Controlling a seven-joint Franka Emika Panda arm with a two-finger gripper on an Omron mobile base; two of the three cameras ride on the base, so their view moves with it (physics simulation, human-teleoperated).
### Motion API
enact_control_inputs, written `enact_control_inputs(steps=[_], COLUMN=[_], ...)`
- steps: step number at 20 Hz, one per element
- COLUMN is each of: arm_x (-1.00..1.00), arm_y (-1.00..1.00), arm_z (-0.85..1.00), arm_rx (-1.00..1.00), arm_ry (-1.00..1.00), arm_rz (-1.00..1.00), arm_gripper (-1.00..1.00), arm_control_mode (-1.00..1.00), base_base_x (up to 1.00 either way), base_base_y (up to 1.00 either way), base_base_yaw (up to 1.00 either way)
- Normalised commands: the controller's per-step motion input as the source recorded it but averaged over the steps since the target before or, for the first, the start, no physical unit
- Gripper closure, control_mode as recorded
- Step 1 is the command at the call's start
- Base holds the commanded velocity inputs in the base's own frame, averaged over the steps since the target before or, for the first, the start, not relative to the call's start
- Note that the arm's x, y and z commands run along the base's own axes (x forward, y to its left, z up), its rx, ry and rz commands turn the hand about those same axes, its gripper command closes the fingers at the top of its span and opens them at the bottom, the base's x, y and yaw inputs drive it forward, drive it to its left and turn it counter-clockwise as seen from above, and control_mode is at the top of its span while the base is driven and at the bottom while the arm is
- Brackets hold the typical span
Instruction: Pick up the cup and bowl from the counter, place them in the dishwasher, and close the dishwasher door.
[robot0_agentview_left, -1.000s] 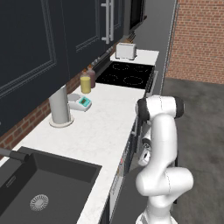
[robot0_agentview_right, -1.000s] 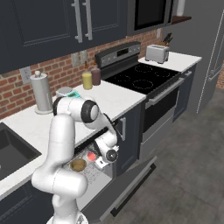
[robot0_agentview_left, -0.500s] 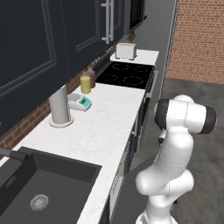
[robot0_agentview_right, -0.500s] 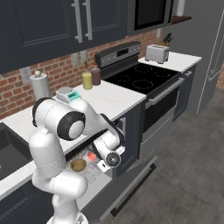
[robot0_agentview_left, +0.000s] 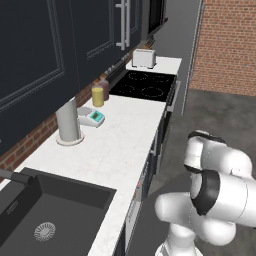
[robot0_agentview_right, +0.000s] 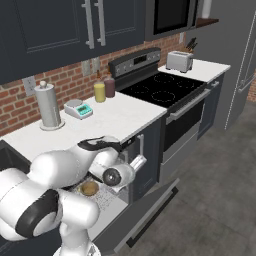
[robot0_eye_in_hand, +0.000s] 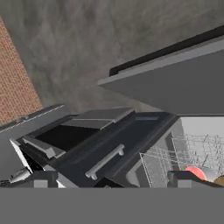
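The dishwasher door (robot0_agentview_right: 148, 209) hangs open and lowered toward the floor, seen as a grey slab (robot0_eye_in_hand: 183, 85) in the hand view. The grey wire rack (robot0_eye_in_hand: 192, 151) is pulled out. In it rests the cup (robot0_eye_in_hand: 195, 172), showing its salmon-red inside, with the tan bowl (robot0_eye_in_hand: 220, 180) beside it at the picture's edge. The bowl (robot0_agentview_right: 90, 188) also shows in the rack, just behind my arm. My gripper (robot0_agentview_right: 138, 161) hovers above the rack and the open door; its fingers (robot0_eye_in_hand: 38, 177) stand wide apart, open, with nothing between them. The white counter (robot0_agentview_left: 117, 145) carries neither cup nor bowl.
A grey cylinder (robot0_agentview_left: 68, 121), a small scale (robot0_agentview_left: 93, 117), a yellow jar (robot0_agentview_left: 98, 96) and a dark jar (robot0_agentview_left: 105, 90) stand along the counter's back. The black sink (robot0_agentview_left: 45, 215) lies near, the cooktop (robot0_agentview_left: 145, 85) and toaster (robot0_agentview_left: 143, 58) far. A dark cabinet with a bar handle (robot0_agentview_right: 192, 104) flanks the dishwasher.
My arm has swung round, its elbow now nearer the cameras. The hand has lifted off the rack, and the cup that was at the fingers now lies in the rack.
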Motion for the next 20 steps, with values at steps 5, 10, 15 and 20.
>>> enact_control_inputs(steps=[5,10,15,20], arm_x=[-0.72,-0.75,-0.74,-0.65], arm_y=[-0.38,-0.50,-0.66,-0.84], arm_z=[1.00,1.00,0.98,0.92], arm_rx=[-0.20,-0.21,-0.18,-0.15], arm_ry=[0.11,0.21,0.27,0.28], arm_rz=[-0.07,-0.05,-0.03,0.00], arm_gripper=[-1.00,-1.00,-1.00,-1.00], arm_control_mode=[-1.00,-1.00,-1.00,-1.00], base_base_x=[0.00,0.00,0.00,0.00], base_base_y=[0.00,0.00,0.00,0.00], base_base_yaw=[0.00,0.00,0.00,0.00])
